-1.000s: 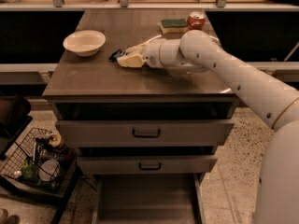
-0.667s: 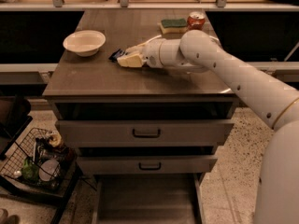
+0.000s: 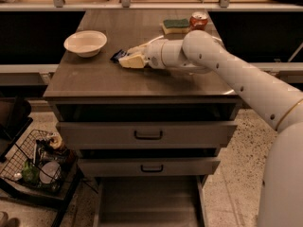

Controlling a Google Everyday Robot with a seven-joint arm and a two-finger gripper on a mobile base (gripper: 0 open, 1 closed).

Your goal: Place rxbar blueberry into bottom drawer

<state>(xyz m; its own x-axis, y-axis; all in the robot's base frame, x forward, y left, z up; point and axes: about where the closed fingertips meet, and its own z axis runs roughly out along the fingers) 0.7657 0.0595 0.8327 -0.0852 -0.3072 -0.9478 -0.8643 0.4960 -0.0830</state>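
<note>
The rxbar blueberry [image 3: 117,56], a small dark blue wrapper, lies on the wooden cabinet top [image 3: 94,79], right of the white bowl. My gripper [image 3: 127,58] reaches in from the right, low over the top, with its tip right at the bar; most of the bar is hidden behind it. The bottom drawer [image 3: 147,200] is pulled open at the foot of the cabinet, and its flat grey floor shows nothing on it.
A white bowl [image 3: 85,42] sits at the top's left. A green-and-yellow sponge [image 3: 176,25] and a red can [image 3: 199,19] stand at the back right. Two upper drawers with dark handles [image 3: 148,135] are slightly ajar. A wire basket [image 3: 38,167] of items stands on the floor at left.
</note>
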